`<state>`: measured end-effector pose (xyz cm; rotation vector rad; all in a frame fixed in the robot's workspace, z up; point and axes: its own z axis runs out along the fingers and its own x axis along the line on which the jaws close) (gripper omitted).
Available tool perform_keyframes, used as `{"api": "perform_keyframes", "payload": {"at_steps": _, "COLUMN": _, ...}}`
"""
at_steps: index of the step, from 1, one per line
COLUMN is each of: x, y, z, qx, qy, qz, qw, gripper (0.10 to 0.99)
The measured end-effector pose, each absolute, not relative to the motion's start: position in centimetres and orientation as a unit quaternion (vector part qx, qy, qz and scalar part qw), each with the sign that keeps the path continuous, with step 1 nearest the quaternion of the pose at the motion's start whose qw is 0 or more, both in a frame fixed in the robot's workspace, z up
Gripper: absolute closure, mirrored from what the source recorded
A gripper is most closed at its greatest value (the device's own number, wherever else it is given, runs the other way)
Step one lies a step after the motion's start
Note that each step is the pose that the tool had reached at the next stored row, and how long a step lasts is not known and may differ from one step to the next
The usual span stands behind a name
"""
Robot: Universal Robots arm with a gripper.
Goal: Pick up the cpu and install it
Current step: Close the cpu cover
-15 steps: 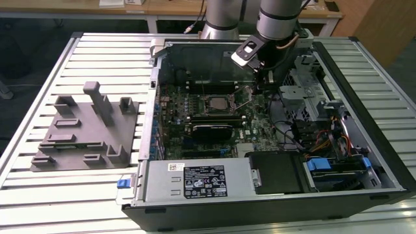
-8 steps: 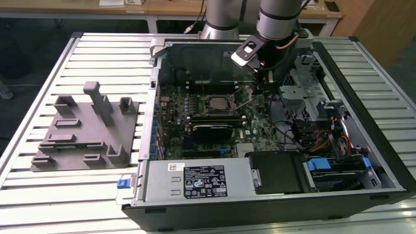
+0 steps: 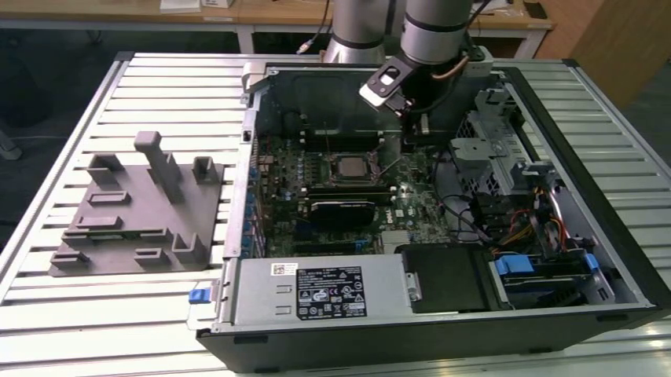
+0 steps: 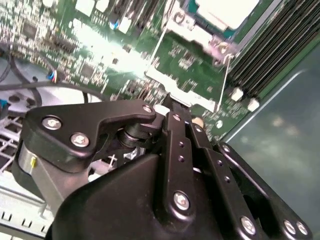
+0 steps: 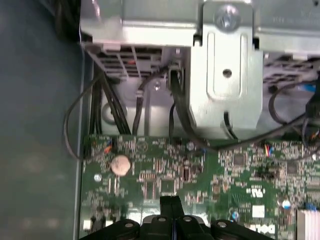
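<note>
- The gripper (image 5: 170, 204) has its two fingers (image 5: 165, 206) pressed together with nothing between them, so it carries no part.
- It points straight down inside the open computer case (image 3: 419, 345), near the middle of the exterior view. Its tips are just above the green motherboard (image 5: 150, 170) and just beside the socket (image 4: 192, 35) on the exterior view's right.
- The cpu (image 4: 225, 11) lies flat in that socket with its pale metal top facing up, square to the frame around it and apart from the gripper. From where I stand, I'd judge the chip is already set in place, which would explain the empty, closed fingers.
- Thin wire levers stand raised, away from the socket's edges. The clamp over the chip is not locked down.
- The arm (image 3: 435, 27) comes in from the upper middle of the exterior view and drops steeply. That line keeps it off the metal drive cage (image 5: 225, 75) and the dark cables (image 5: 100, 105) crowding the board's edge.
- The grey moulded tray (image 3: 126, 212) sits outside the case on the slatted table (image 3: 63, 314), at the exterior view's left, well apart from the gripper.
</note>
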<state>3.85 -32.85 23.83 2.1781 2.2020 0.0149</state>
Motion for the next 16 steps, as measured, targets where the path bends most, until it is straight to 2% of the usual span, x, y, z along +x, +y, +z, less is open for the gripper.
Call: {"api": "perform_keyframes", "payload": {"at_steps": 16, "x": 0.4, "y": -32.8, "z": 23.8, "qx": 0.703, "qy": 0.711, "qz": 0.005, "qw": 0.022, "gripper": 0.98}}
